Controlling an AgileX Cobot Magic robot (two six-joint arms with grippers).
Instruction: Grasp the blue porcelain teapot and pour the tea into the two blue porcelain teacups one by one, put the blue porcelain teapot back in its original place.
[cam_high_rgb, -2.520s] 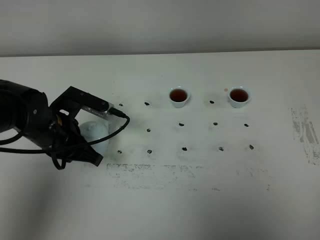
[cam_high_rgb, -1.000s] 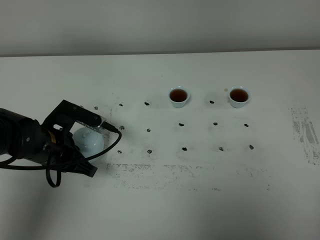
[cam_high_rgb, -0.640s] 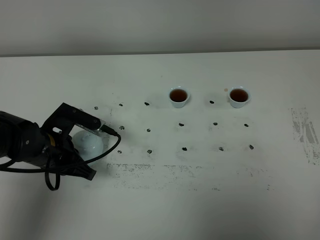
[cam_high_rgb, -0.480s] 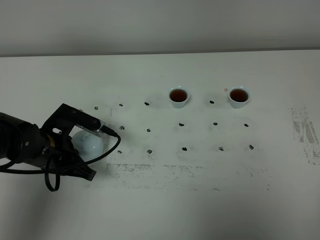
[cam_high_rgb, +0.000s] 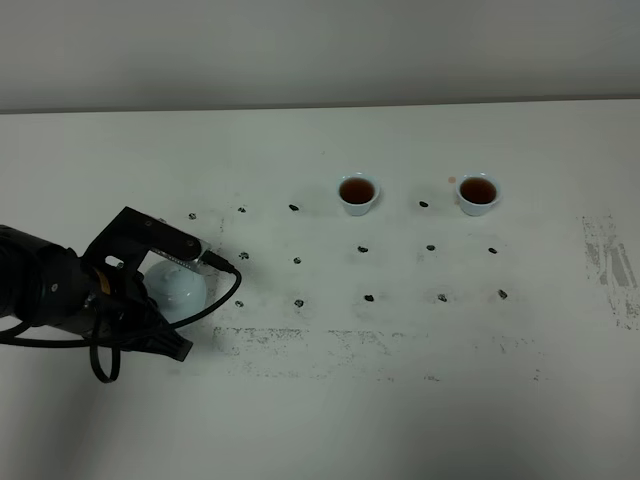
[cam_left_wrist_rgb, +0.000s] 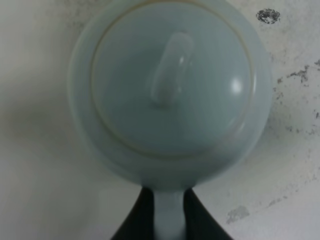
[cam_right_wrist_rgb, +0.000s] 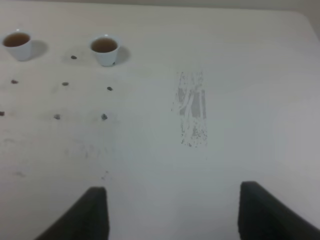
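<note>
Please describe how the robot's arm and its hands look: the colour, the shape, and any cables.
The left arm is matte black with rounded joints, and a boxy black wrist block sits near its hand. A black cable loops out from the block. In the wrist views, the left hand and right hand each show two dark fingers.
</note>
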